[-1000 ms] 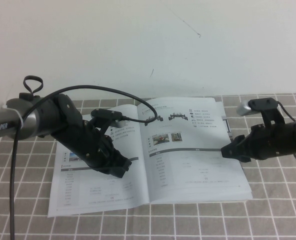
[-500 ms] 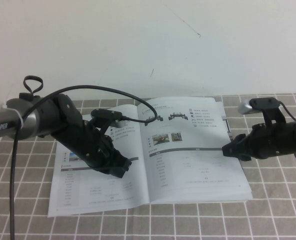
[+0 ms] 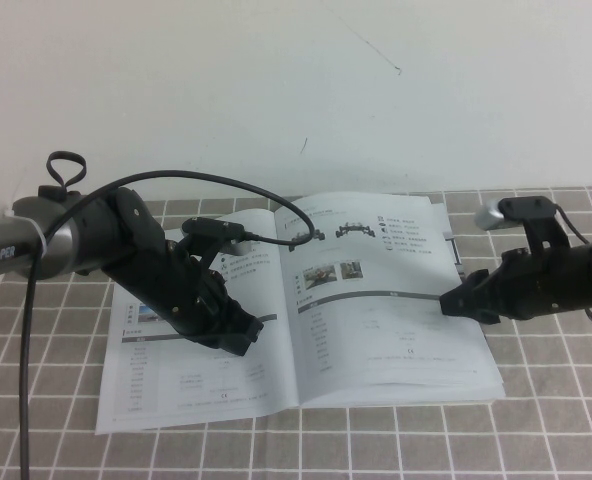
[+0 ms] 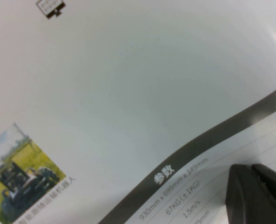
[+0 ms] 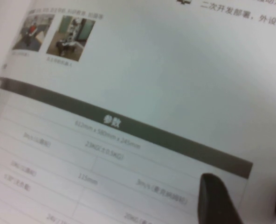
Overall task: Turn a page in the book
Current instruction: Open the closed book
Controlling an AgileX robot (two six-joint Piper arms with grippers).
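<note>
On a table covered by a grey cloth (image 3: 556, 440) with a white grid, set against a plain white wall (image 3: 276, 90), the book (image 3: 206, 390) lies open in the high view. The left gripper (image 3: 238, 343) rests low on the left-hand leaf, its arm crossing that leaf with a black cable (image 3: 176, 180) looping above. The right gripper (image 3: 450, 303) sits at the outer edge of the page (image 3: 376, 330), which bulges slightly above the sheets beneath it; whether its fingers grip the sheet cannot be told from here.

From the left wrist view, glossy white paper fills the picture, with a grey bar (image 4: 198, 149) and a small field photo (image 4: 21, 182). The left gripper's dark fingers (image 4: 257, 193) are pressed together, touching the paper.

From the right wrist view, the page (image 5: 166, 79) shows two little photos (image 5: 56, 30) and a grey-barred table (image 5: 114, 122). The right gripper (image 5: 250, 196) has its fingertips (image 5: 217, 198) spread apart at the sheet's edge.
</note>
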